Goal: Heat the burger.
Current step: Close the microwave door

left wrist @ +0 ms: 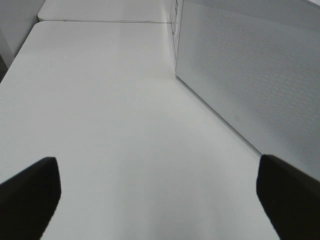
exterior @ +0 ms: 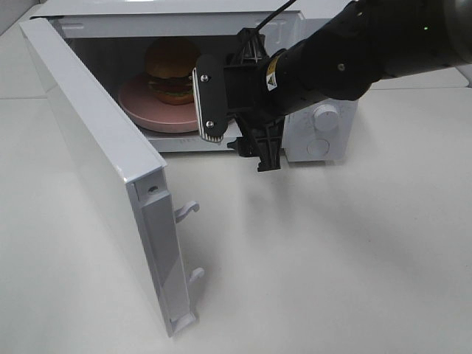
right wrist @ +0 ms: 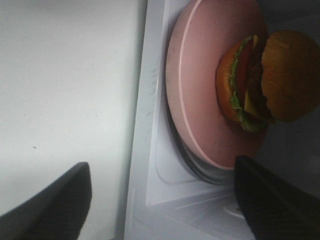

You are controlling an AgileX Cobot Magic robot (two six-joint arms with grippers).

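High view: microwave (exterior: 299, 144) upper middle, door (exterior: 96, 162) swung wide, pink plate (exterior: 144, 110) inside with the burger (exterior: 171, 70) on it. Right gripper (exterior: 236, 129) at the opening, jaws apart, empty. Right wrist: brown bun, lettuce, tomato, cheese showing. Left wrist: left gripper (left wrist: 160, 200) spread wide over the white table (left wrist: 100, 100).

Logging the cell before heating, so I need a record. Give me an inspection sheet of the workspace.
Surface: white table.
Job's things: burger on pink plate inside the microwave; door wide open.
Clutter: nothing seen.
Hands: right hand open, empty, at the microwave mouth; left hand open, empty, over the table beside the door.
Cables: thin black cable above the right arm.
Surroundings: nothing seen.
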